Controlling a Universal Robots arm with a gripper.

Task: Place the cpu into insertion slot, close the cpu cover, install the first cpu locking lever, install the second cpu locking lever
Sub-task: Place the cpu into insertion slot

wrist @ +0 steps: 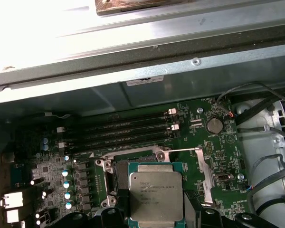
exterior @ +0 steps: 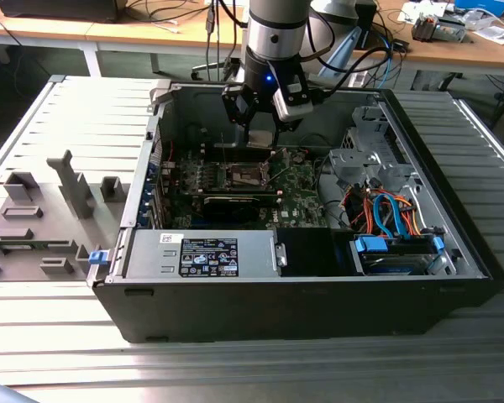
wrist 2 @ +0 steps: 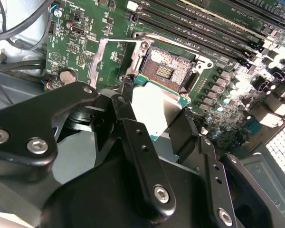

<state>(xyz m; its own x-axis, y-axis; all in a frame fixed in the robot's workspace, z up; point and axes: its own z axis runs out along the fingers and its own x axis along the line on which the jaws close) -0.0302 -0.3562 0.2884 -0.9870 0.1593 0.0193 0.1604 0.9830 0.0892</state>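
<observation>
The black two-fingered pincer (wrist 2: 156,111) is clamped on the small flat square silver-topped cpu (wrist: 156,197). It hovers just above the dark square silver-rimmed insertion slot (wrist 2: 168,71), far inside the case. The chip looks unseated. The thin silver cpu cover (wrist: 203,178) stands open, and every later step remains.

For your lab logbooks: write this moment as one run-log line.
gripper: shut on cpu | cpu: held over insertion slot, not seated | insertion slot: open, contacts exposed
</observation>
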